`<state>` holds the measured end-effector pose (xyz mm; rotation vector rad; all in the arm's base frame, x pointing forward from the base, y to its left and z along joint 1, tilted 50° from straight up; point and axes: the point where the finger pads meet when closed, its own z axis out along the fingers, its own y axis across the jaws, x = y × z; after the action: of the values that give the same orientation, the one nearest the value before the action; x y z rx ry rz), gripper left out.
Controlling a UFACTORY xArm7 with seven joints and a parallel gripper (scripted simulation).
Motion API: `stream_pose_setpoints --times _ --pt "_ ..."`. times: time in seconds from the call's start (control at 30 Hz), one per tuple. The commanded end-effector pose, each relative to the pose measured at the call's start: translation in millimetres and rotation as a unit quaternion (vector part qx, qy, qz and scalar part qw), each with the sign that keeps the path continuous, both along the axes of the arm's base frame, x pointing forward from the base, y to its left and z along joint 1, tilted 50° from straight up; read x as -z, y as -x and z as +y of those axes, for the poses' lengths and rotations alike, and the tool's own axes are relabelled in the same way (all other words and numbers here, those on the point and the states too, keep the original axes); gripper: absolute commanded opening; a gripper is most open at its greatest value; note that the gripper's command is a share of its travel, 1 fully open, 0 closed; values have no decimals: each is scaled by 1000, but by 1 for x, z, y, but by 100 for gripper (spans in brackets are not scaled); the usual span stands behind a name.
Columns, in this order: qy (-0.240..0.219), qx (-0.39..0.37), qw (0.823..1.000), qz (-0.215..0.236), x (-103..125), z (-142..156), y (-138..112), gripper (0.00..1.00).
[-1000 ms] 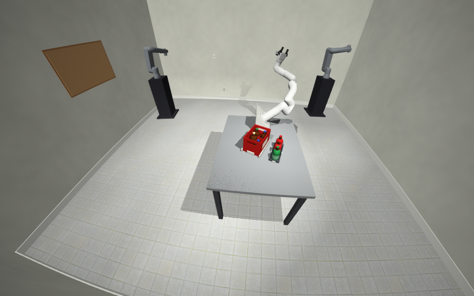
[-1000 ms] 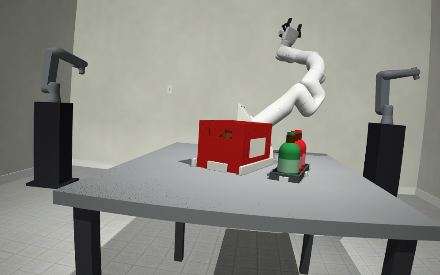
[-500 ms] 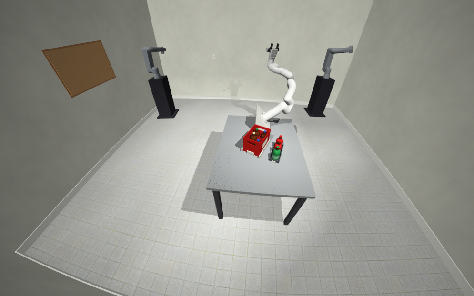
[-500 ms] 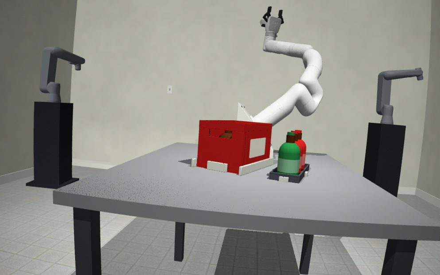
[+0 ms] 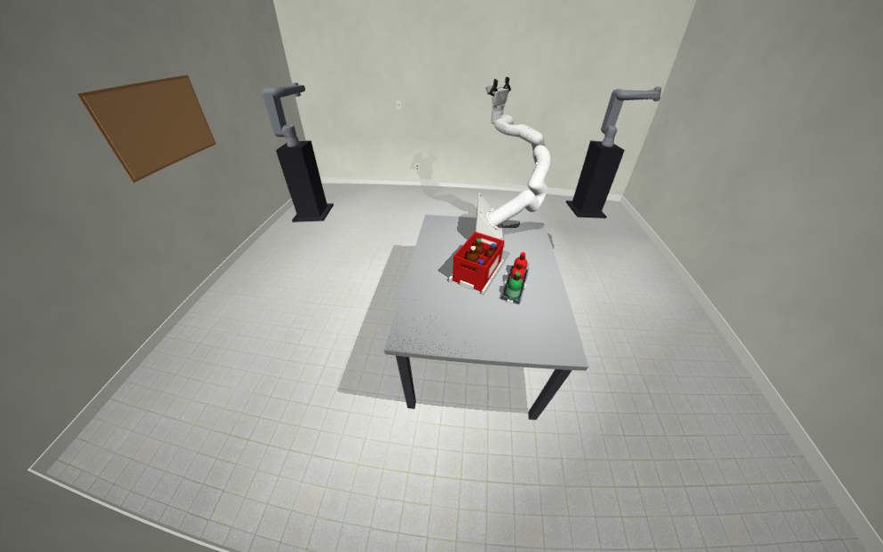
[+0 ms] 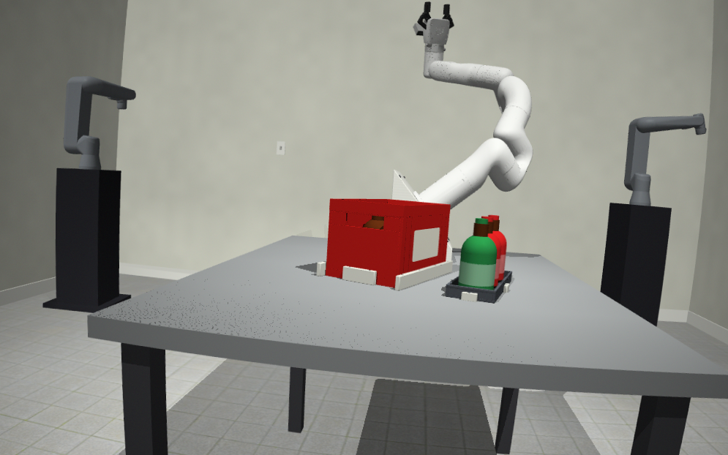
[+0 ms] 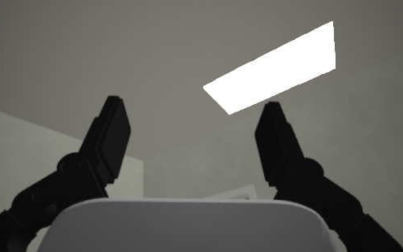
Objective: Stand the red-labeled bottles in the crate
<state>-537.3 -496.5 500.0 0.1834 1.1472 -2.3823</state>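
Exterior: open hand [image 6: 434,9] points upward, far above tray's red bottles [image 6: 498,240].

One crate [image 5: 466,271], three bottles inside, perhaps. One tray [image 6: 453,292]: two red bottles [image 5: 521,261], one green bottle [image 6: 477,260]. One surface [image 6: 355,333].

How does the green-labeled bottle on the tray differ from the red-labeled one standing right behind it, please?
The green-labeled bottle has a green body and green cap; the red-labeled bottle is red with a red cap. In the exterior view the green one stands at the tray's near end, in full view, while the red one is mostly hidden behind it. Both stand upright on the tray beside the crate, untouched.
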Motion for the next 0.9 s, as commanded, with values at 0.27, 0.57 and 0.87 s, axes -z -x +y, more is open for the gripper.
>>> stream_pose_setpoints --times 0.27,0.57,0.87 --pt "-30 -31 999 17 24 -37 -38 100" --pt "-60 -62 996 36 49 -67 -77 100" --pt "-89 -95 990 59 76 -95 -121 100"
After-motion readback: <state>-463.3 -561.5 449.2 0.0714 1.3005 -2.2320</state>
